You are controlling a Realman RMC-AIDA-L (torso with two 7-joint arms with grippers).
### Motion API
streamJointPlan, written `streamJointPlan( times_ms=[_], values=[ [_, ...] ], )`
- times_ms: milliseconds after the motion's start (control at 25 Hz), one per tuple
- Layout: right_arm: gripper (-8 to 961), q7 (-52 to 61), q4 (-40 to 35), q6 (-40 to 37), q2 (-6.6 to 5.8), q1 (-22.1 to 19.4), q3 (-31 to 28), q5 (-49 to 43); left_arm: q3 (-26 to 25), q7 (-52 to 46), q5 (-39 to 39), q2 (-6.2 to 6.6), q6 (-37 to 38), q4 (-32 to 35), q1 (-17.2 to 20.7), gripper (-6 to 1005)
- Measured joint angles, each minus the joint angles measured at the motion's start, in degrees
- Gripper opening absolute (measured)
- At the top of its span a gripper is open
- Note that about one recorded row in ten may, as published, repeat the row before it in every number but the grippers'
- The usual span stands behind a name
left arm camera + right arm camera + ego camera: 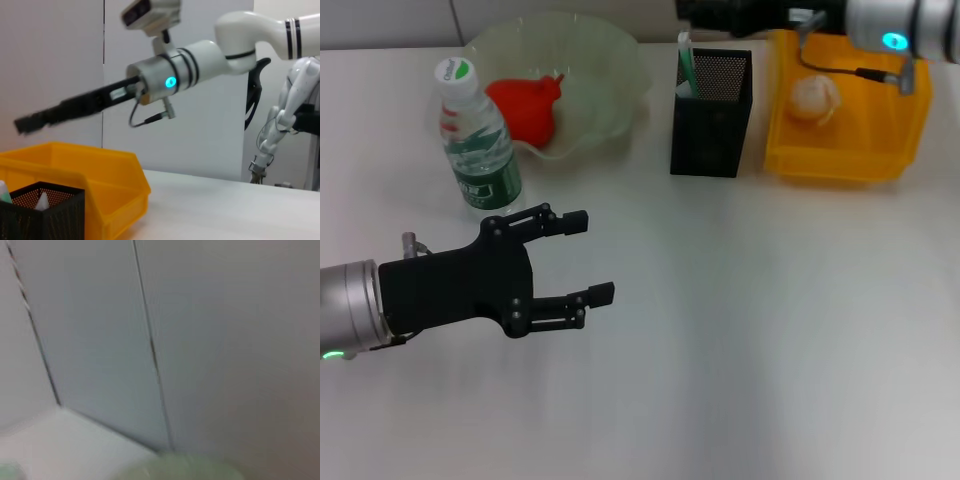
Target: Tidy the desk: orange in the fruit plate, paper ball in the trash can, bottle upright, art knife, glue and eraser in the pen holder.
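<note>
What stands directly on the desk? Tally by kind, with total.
Clear plastic water bottle: 1
Pale green glass fruit plate: 1
Black mesh pen holder: 1
Yellow plastic bin: 1
Total: 4
Left gripper hovers open; right gripper reaches over the bin.

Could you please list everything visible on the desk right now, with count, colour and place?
Water bottle: one, clear with green label, upright at far left.
Fruit plate: one, pale green, behind the bottle.
Red fruit: one, red rather than orange, in the plate.
Pen holder: one, black mesh, far centre, holding a green-and-white item.
Bin: one, yellow, far right.
Paper ball: one, whitish, inside the bin.
Left claw: black, open, over the near left of the desk.
Right claw: black, above the bin.
</note>
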State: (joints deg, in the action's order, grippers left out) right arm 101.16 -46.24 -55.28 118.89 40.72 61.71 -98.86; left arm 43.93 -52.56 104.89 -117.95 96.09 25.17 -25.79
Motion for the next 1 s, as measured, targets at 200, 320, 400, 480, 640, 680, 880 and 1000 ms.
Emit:
streamJointPlan(
  times_ms=[200,320,400,480,640,680,880,1000],
  values=[
    [678,-4.46,-1.61,-15.76,-0.91,-7.10,-2.45,13.10,-0.19,-1.60,-0.18,-0.19,0.86,-0.49,-0.09,841],
    [703,-4.80,-1.07,-22.17,-1.04,-9.15,-4.03,14.14,-0.03,-3.42,-0.22,-0.38,1.33,-1.13,-0.34,841],
    [719,-6.65,0.63,-30.74,-1.24,-12.23,-4.84,12.85,0.02,-5.88,-0.08,-0.23,1.99,-1.50,-0.81,841],
    [736,-10.82,3.20,-35.64,-1.76,-13.22,-4.70,10.52,0.01,-6.47,-0.03,-0.16,2.32,-1.51,-0.87,841],
    [784,-17.21,8.64,-39.52,-2.49,-13.18,-4.74,4.47,0.00,-6.75,0.04,-0.08,2.71,-1.53,-0.81,841],
    [807,-19.32,10.25,-39.64,-2.59,-13.07,-4.85,2.52,0.01,-6.79,0.10,-0.06,2.77,-1.53,-0.76,841],
    [830,-30.04,15.19,-38.97,-2.35,-13.58,-4.98,-1.20,0.03,-6.91,0.71,0.61,1.69,-1.53,-0.94,841],
    [830,-33.38,16.12,-38.27,-2.13,-13.95,-4.85,-1.28,0.11,-7.26,1.33,1.05,1.26,-1.53,-1.35,841]
  ],
)
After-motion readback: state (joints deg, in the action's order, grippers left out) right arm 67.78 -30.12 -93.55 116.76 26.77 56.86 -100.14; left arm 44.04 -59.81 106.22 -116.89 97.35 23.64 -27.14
